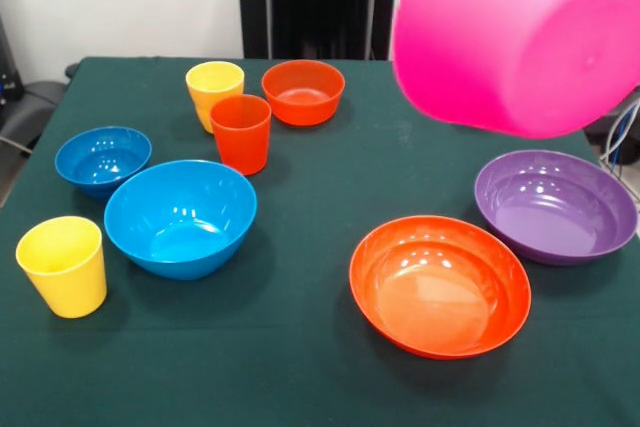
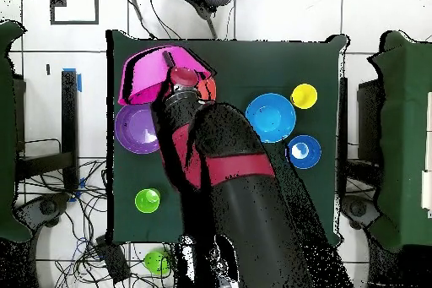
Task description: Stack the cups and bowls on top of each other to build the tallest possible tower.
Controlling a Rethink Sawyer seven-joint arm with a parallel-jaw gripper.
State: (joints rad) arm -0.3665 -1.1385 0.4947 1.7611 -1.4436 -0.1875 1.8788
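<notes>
On the green counter (image 1: 320, 367), left to right, stand a yellow cup (image 1: 62, 265), two blue bowls (image 1: 181, 217), an orange-red cup (image 1: 241, 133), and orange (image 1: 440, 285) and purple (image 1: 555, 205) bowls. The pink bowl (image 1: 520, 32) hangs tilted above the right side. The tool (image 2: 182, 82) meets it in the overhead view, closed on the bowl and holding it up.

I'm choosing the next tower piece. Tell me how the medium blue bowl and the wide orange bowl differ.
The medium blue bowl is deep with steep sides; the wide orange bowl is shallow and broader across. The blue one sits on the front view's left between cups, the orange one on its right beside the purple bowl. Both are glossy, upright and empty.
</notes>
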